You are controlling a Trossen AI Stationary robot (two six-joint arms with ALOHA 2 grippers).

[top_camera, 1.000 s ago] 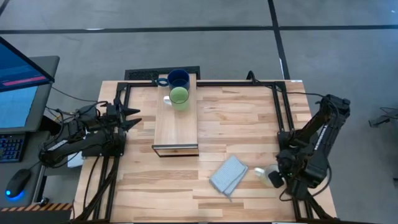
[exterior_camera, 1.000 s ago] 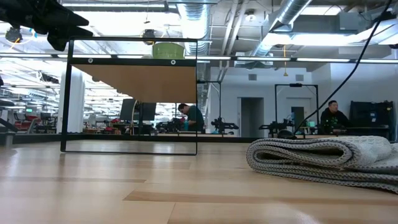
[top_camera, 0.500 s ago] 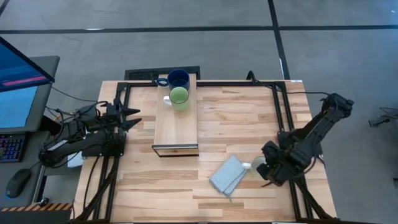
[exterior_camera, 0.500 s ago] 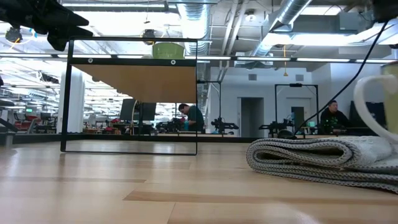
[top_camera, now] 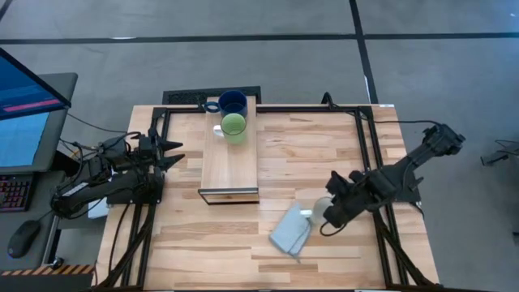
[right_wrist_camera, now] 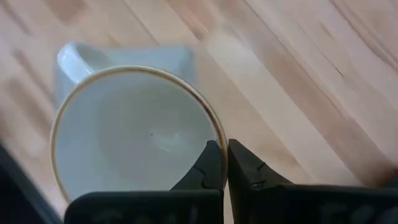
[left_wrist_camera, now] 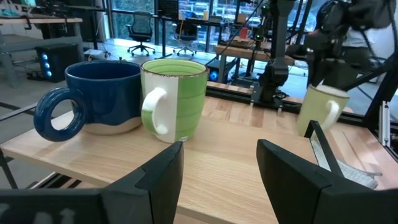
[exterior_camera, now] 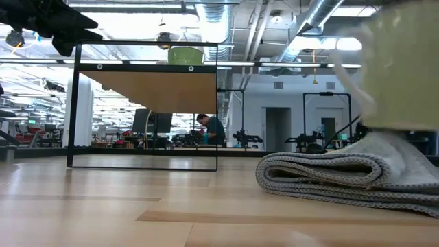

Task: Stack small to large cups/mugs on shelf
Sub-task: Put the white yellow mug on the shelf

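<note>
White mug hangs pinched by its rim in my right gripper over the cloth (left gripper spread, waiting).

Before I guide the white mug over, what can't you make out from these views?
- White mug, low view: blurred, cut off at the top edge.
- Right gripper, high view: fingertips hidden under the arm.
- Blue mug, low view: hidden behind the green mug on the shelf.

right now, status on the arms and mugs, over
Right end effector shut on the white ceramic mug's rim, above the folded grey-blue cloth. Left end effector open, parked beside the light-wood shelf. Dark blue mug and light green mug on shelf.
</note>
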